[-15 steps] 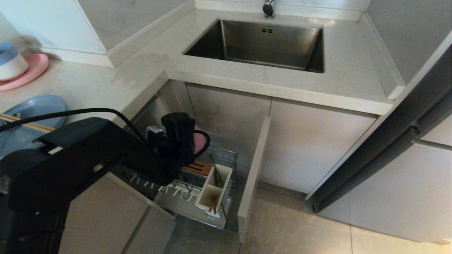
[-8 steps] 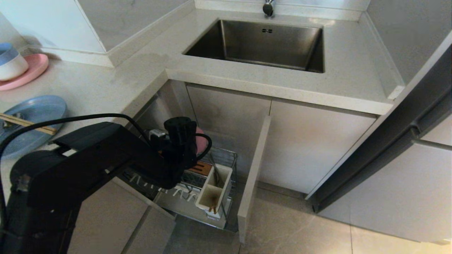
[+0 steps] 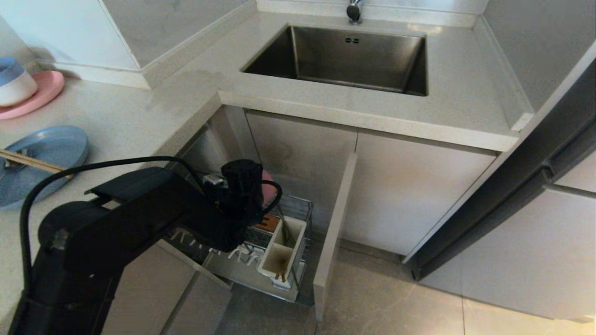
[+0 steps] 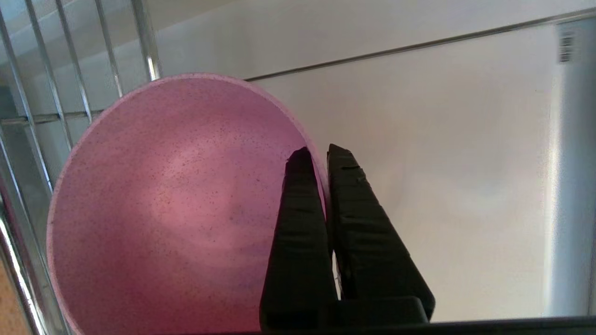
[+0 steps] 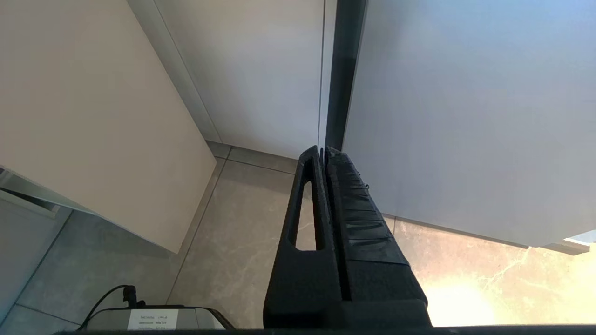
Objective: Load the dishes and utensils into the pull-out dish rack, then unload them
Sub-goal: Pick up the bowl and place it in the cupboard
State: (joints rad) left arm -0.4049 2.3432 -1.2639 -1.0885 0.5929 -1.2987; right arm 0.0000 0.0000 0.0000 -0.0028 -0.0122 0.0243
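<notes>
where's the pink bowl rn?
The pink bowl is pinched by its rim in the left tool, tilted on edge over the back of the pull-out dish rack, under the counter left of the sink.

Speckled light countertop [image 3: 139, 107] wrapped an inset steel sink [image 3: 344, 60]. At its far left edge sat a pink plate [image 3: 39, 93] with a blue-and-white bowl [image 3: 14, 81] on it. Nearer lay the blue plate [image 3: 51, 149], with chopsticks [image 3: 32, 163] resting across it. Below, the pull-out dish rack [image 3: 298, 218] stood extended over the grey tiled floor [image 3: 396, 298].
</notes>
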